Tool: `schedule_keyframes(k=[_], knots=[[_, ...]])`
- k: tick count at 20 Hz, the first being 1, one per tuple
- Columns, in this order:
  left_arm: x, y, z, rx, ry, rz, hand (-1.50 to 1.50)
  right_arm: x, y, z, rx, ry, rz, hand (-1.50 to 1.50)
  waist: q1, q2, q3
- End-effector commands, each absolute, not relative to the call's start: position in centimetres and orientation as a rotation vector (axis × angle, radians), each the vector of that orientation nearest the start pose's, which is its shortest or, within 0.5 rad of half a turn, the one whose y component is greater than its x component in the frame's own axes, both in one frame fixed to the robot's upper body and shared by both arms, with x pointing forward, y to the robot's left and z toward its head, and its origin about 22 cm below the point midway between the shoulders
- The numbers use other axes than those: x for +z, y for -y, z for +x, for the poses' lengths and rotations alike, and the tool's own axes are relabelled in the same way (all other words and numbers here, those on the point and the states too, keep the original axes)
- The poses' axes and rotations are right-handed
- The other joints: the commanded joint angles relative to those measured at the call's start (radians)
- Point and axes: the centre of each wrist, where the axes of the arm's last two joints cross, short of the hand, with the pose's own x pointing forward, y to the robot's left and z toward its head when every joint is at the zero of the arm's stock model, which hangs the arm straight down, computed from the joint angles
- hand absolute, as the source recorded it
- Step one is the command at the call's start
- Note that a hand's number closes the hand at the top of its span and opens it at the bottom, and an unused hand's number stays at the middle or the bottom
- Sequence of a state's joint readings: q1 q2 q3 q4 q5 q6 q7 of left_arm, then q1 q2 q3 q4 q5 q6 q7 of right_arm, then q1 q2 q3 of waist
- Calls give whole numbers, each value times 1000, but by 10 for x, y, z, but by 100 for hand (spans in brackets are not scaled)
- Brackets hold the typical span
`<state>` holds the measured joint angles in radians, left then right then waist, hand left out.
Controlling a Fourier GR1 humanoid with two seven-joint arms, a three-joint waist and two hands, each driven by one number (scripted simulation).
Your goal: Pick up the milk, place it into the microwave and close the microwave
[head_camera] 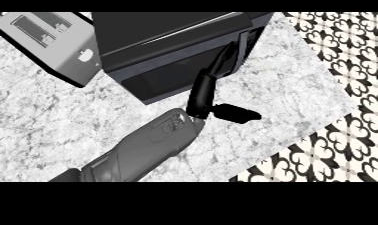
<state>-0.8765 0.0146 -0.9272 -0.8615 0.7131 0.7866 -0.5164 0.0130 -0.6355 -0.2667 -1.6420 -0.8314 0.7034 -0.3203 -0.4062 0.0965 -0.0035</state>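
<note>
Nearest the lower edge, a grey forearm (140,151) rises from the bottom left across the marbled desk (44,119). Which arm it is I cannot tell for sure; it enters left of centre, so I take it for the left. Its hand (209,96) has straight fingers laid up against the front of the microwave (177,44), with the thumb (236,114) spread out to the right, holding nothing. No other hand shows.

Beyond the hand, the microwave's dark door (159,76) looks shut or very nearly so. The milk is nowhere to be seen; I judge it is already inside, hidden by the door, though that cannot be confirmed. Farther back at the upper left sits a toaster (55,39), just beside the microwave.

From here the risk lies in the push: fingers pressing near the door's right edge could slide off toward the control strip, leaving the door ajar, or nudge the microwave back along the desk toward the toaster.
</note>
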Motion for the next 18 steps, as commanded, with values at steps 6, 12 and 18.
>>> schedule_keyframes(k=[6,12,18], knots=[[46,10,335,-259,1975,-76,-150,126,410,234,300,2097,635,-150,-25,1,0],[46,8,339,-246,1974,-80,-150,131,407,238,321,2100,680,-150,-14,4,0],[42,5,341,-193,1862,-108,150,136,411,239,328,2091,672,-150,-22,9,0]])
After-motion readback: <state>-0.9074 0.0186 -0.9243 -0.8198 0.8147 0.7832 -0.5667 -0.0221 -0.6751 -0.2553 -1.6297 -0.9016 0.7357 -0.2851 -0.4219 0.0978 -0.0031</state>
